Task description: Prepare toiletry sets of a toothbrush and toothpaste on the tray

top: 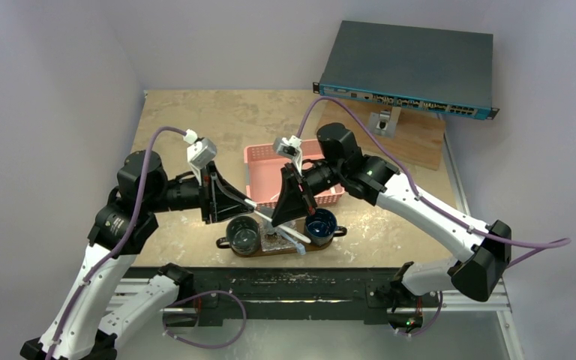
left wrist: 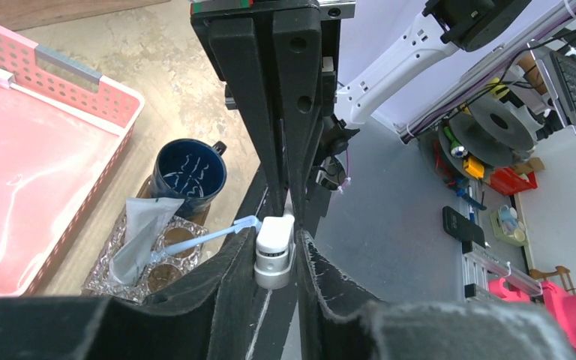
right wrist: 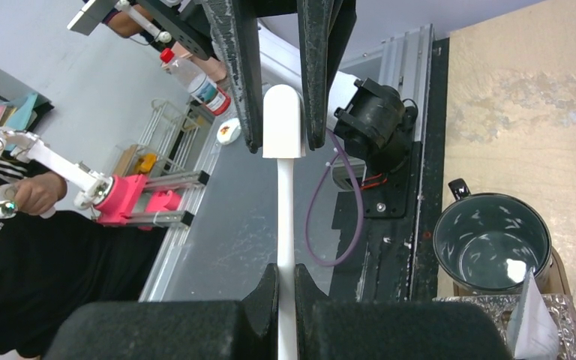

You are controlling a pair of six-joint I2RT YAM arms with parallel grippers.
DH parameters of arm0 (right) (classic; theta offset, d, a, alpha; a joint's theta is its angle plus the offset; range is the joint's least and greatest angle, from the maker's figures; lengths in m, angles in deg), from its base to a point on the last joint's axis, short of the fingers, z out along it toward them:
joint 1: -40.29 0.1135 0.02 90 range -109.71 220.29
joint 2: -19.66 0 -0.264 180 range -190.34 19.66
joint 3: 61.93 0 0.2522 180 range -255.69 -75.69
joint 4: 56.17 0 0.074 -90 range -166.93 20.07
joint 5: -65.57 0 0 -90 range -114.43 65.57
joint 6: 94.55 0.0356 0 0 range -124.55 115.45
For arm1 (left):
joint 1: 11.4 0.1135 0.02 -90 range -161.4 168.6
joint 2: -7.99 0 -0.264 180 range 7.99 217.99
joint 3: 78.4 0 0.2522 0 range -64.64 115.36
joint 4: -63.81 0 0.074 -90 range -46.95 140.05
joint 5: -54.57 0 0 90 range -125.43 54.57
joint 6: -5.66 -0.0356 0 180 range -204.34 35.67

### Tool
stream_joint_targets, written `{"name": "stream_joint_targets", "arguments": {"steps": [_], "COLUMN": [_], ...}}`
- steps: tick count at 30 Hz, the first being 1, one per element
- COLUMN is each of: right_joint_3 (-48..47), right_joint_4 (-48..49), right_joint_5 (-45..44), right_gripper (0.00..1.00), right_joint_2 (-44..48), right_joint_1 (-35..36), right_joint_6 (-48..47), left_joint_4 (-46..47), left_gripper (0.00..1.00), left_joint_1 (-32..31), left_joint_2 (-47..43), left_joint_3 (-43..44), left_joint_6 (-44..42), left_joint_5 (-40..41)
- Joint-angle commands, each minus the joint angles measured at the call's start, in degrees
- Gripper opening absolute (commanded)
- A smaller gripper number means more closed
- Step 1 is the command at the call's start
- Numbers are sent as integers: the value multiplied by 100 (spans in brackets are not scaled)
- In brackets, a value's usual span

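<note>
Speckled beige tabletop (top: 195,120); dark brown wooden tray (top: 268,253) at 6 o'clock. Above it, both hands share one slim white plastic toothbrush (right wrist: 283,131). The right hand (right wrist: 286,276) is pinched on the thin stem, and the left hand (left wrist: 276,247) is closed on the broad rounded end. Risk: the smooth stem slips or bends under an uneven pull. Flat grey-white toothpaste tube (left wrist: 139,232) stands in a crinkled clear dish (left wrist: 105,281) on the tray.

You will find the mottled tan table (top: 195,124) carrying the pink perforated basket (top: 259,154) just beyond the left gripper (top: 253,202) and right gripper (top: 279,220), the tray (top: 277,253) beneath them, and a brown wooden board (top: 420,142) well beyond the right gripper.
</note>
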Motion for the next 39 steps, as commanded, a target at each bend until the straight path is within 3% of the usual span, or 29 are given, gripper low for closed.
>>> {"name": "stream_joint_targets", "arguments": {"steps": [1,5,11,17,20,23,28,39], "right_joint_3": [47,70,63,71,50,40,44,154], "right_joint_4": [157,223,233,152,105,67,35,-11], "right_joint_5": [58,36,-104,-339,-513,-744,-1308,-3215], "right_gripper": [0,0,2,39,51,57,62,62], "right_joint_2": [230,262,352,475,541,603,769,1190], "right_joint_1": [39,40,48,43,46,40,39,30], "right_joint_6": [60,112,132,80,56,47,150,457], "left_joint_4": [210,196,126,-144,-417,-639,-1166,-2157], "left_gripper": [21,0,0,0,0,0,0,0], "left_joint_1": [25,27,25,-6,-92,-320,-1022,-1686], "left_joint_2": [-24,-24,-57,-191,-270,-334,-341,-171], "left_joint_3": [-20,-31,-40,-6,21,49,293,895], "left_joint_6": [74,74,78,31,-52,-105,-177,-120], "left_joint_5": [-61,-79,-54,306,547,890,1758,3267]}}
